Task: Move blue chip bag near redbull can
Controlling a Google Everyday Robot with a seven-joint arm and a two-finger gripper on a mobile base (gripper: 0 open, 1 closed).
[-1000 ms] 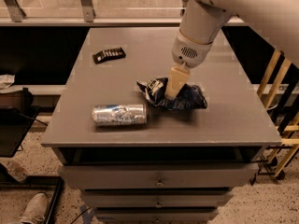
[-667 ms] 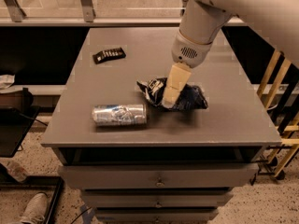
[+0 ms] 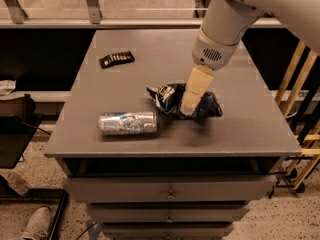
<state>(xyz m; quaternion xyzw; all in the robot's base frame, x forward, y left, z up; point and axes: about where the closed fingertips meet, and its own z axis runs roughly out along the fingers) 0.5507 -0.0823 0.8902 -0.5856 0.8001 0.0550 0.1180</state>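
The blue chip bag (image 3: 167,98) lies crumpled on the grey table top (image 3: 240,131), a little right of the middle. The redbull can (image 3: 128,123) lies on its side just left of and in front of the bag, a short gap apart. My gripper (image 3: 190,108) reaches down from the white arm at the upper right and its cream tip hangs above the middle of the bag, hiding part of it.
A flat black packet (image 3: 116,59) with white marks lies at the back left of the table. Drawers (image 3: 170,189) sit under the top. A wooden rack (image 3: 300,84) stands to the right. A low dark stand (image 3: 15,134) is at the left.
My gripper has shifted slightly right and up over the bag. The bag and the can lie where they were.
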